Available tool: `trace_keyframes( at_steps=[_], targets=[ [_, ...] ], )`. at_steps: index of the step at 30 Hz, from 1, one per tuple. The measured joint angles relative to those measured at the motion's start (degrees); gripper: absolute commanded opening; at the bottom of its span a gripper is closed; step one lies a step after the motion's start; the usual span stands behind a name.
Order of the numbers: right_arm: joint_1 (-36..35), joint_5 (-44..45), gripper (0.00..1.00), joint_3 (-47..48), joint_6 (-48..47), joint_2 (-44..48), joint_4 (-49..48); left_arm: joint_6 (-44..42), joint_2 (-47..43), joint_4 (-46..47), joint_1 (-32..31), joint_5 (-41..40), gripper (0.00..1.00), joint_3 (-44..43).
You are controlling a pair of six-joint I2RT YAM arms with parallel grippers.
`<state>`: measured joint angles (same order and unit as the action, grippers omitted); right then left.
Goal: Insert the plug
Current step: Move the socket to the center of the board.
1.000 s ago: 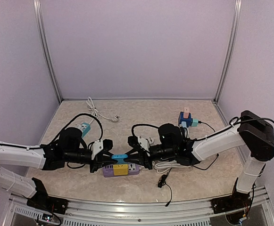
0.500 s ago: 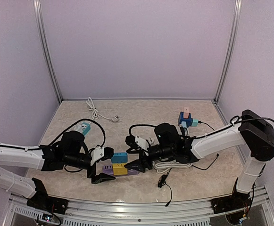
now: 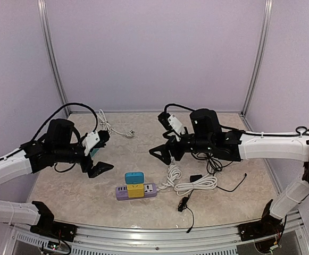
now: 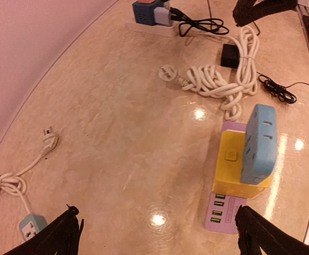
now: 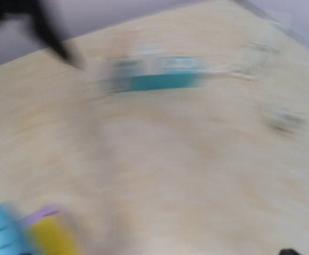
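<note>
Left wrist view shows your left jaws wide apart and empty. One fingertip (image 4: 58,236) sits at each lower corner, with bare tabletop (image 4: 117,159) between them. From above, your right jaws also stand apart with nothing in them, raised over the middle of the tabletop. The right wrist view is too smeared to confirm that.

Between the two arms, the plug (image 3: 134,177), a blue block, stands upright on the yellow block (image 3: 135,190) of the purple strip (image 3: 120,194), near the front edge. It looks seated. I take that as why neither arm holds anything: the insertion reads as done, and both jaws are well apart from the strip.

Further out, the room differs from side to side:
- **Right of the strip:** a coiled white cord (image 3: 189,185) lies just beside that end, with a black adapter (image 3: 195,177) on it and a thin black wire (image 3: 186,204) trailing toward the front edge.
- **Left and behind the strip:** the tabletop is open.
- **By your left jaws:** a teal socket (image 4: 29,229) lies close to the fingertip, and its white cable (image 4: 16,175) runs toward the wall.

If you want to press the plug home again, come from above or from the left. The cord crowds the right, and the front edge leaves little room.
</note>
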<state>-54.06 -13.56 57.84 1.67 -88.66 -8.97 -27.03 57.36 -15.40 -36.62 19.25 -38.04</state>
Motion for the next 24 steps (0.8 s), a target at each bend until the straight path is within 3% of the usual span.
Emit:
trace_keyframes(
  at_steps=[7,13,18,24],
  targets=[
    [5.7,17.8,1.00,4.2,9.6,5.3,13.7,0.0,5.0,-16.2,10.5,-13.7,0.99,-16.3],
    [5.9,21.6,1.00,3.5,14.1,7.6,16.3,-0.6,17.4,-29.1,15.3,-24.9,0.99,-29.0],
    [5.9,22.8,1.00,3.5,16.1,7.6,18.8,4.2,28.8,-39.1,19.6,-27.6,0.99,-40.6],
    [5.9,23.7,1.00,2.1,17.5,8.1,19.2,6.3,38.2,-40.6,25.8,-26.1,0.99,-36.8]
  ],
)
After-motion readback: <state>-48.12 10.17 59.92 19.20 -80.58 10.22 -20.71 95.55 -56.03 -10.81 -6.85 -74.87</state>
